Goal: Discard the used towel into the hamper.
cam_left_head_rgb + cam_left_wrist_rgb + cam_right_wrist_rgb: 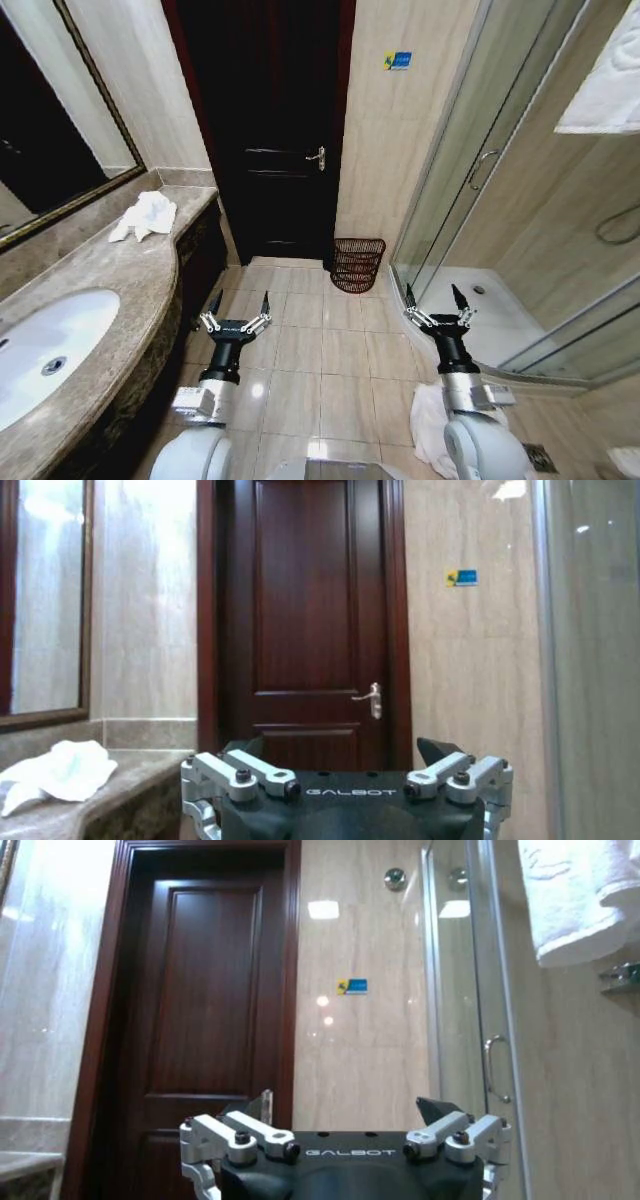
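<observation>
Overhead, the head view takes in a tiled bathroom floor (320, 350) with a curved marble counter (110, 300) running along the nine o'clock side, a white sink (50, 345) sunk into it near eight o'clock; a crumpled white towel (143, 216) lies on the counter's far end at about ten o'clock, below the framed mirror (50, 130); a dark wooden door (270, 130) stands at twelve o'clock, and the hamper (357, 264) sits on the floor just past one o'clock, in the corner between the door frame and the glass shower enclosure (470, 190). From the left wrist view the towel shows again on the counter edge beside the door; the right wrist view instead catches a white towel hung high (580, 896) beside the shower glass, and a small blue sticker (351, 985) on the wall. Both arms reach forward side by side over the floor; the left gripper (239, 305) and the right gripper (433, 298) each point toward the door, jaws spread wide apart and holding nothing.
</observation>
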